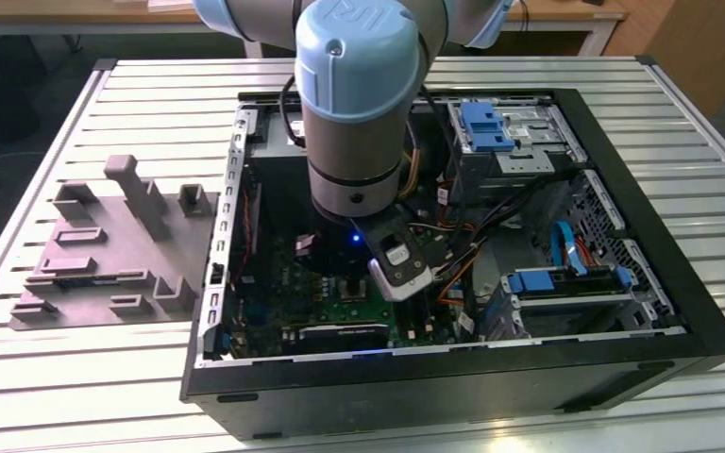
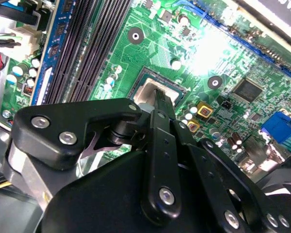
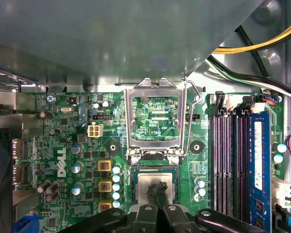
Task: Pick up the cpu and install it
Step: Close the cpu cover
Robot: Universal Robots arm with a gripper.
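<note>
The cpu, a small silvery square with a pale rim, lies flat in the socket of the green motherboard. In the second wrist view the cpu shows just past the black fingers. My gripper stands right over the chip's middle, fingers drawn together with nothing between them, tips at or just above its top; I cannot tell if they touch. The same gripper points down at the chip. The socket's metal load plate is hinged open beside it, its lever raised.
The arm reaches down into the open black computer case. Memory slots run beside the socket, and cable bundles hang near the drive cages. A grey plastic tray sits on the slatted table at the exterior view's left.
</note>
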